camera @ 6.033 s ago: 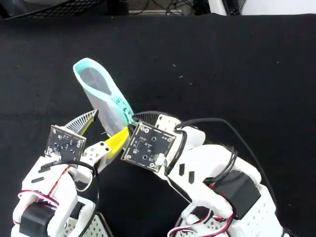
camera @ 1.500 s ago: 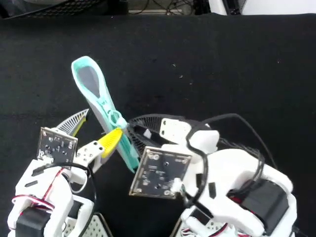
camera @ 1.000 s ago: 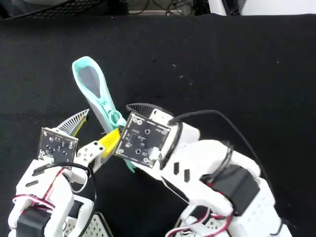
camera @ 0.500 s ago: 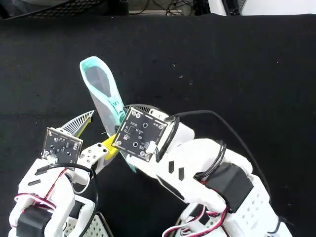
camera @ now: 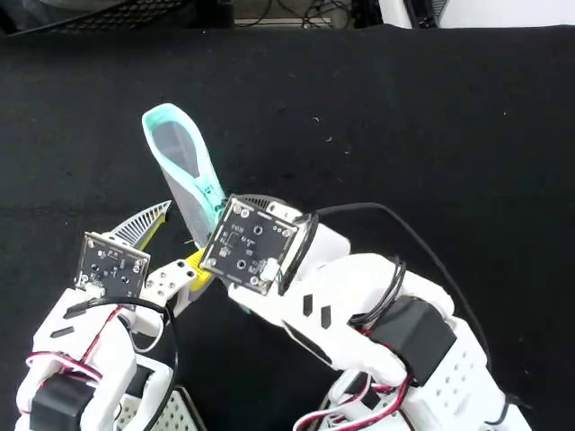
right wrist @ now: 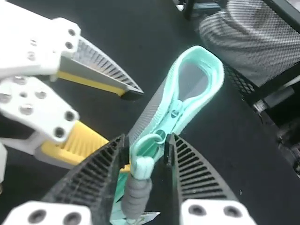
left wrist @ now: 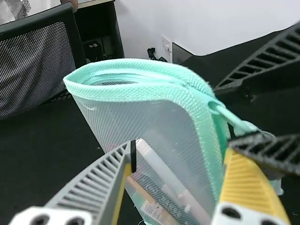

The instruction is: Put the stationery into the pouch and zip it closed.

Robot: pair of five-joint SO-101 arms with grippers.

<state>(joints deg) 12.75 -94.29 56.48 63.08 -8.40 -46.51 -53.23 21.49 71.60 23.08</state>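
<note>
A mint mesh pouch stands tilted on the black table, its rounded end up and away from the arms. My left gripper is shut on its lower part, with the grey finger and the yellow finger on either side of the pouch. White stationery shows through the mesh inside. My right gripper is part open at the zip pull beside the mint zip band. The right arm reaches in from the right and covers the pouch's lower end.
Black cloth covers the table, with open room to the far side and right. A mesh chair stands beyond the table's far edge. White perforated base plates sit at the near edge by the arms.
The right arm shifted slightly at the pouch and its gripper opened a little at the zip pull. The pouch's top end tipped slightly to the right. The left arm barely moved.
</note>
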